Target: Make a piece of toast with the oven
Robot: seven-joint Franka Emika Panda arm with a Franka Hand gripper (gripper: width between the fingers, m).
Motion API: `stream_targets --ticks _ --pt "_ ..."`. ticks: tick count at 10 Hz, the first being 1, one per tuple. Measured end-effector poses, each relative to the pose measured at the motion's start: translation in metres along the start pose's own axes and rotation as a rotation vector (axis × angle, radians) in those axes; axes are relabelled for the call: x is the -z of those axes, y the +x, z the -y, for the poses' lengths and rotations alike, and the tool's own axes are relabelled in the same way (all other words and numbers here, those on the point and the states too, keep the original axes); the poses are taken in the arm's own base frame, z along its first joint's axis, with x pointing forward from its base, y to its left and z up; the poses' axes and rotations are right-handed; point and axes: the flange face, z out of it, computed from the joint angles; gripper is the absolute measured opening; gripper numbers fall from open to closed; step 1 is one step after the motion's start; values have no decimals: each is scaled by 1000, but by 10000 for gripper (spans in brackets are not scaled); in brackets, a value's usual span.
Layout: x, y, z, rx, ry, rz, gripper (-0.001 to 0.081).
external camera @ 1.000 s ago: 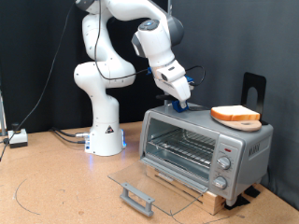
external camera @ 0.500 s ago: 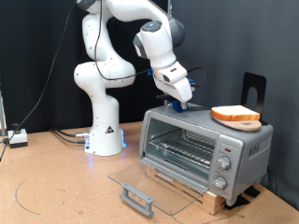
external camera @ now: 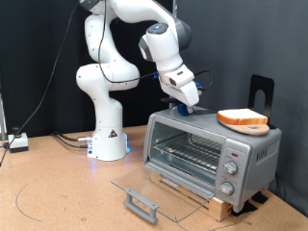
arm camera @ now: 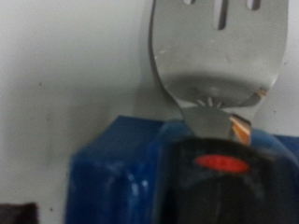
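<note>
While oven [external camera: 210, 152] door lies open on brown table [external camera: 58, 192], black curtain behind, tool [external camera: 186, 108] is closing on spatula [arm camera: 220, 58].

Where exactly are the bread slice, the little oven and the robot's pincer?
piece of toast [external camera: 243, 118], exterior view, middle of its top face.
oven [external camera: 245, 152], exterior view, grey front panel above the knobs.
pincer [external camera: 186, 108], exterior view, its tip above the oven's top.

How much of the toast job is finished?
The oven door is already open, folded down flat. The toast sits on a plate on the oven's top, not on the rack. The hand is above the oven top with a metal spatula at its front.
</note>
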Motion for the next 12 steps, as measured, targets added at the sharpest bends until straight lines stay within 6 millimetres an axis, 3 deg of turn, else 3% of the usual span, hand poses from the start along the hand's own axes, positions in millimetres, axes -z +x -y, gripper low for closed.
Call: stream_targets --ticks 1,2,3,8,12 --pt "-1 0 1 1 -1 0 542" --pt "-2 1 1 1 -3 1 542" --pt "-3 1 1 2 -5 1 405" --pt "0 6 -1 15 8 -58 405" --pt "38 4 -8 11 69 -153 409"
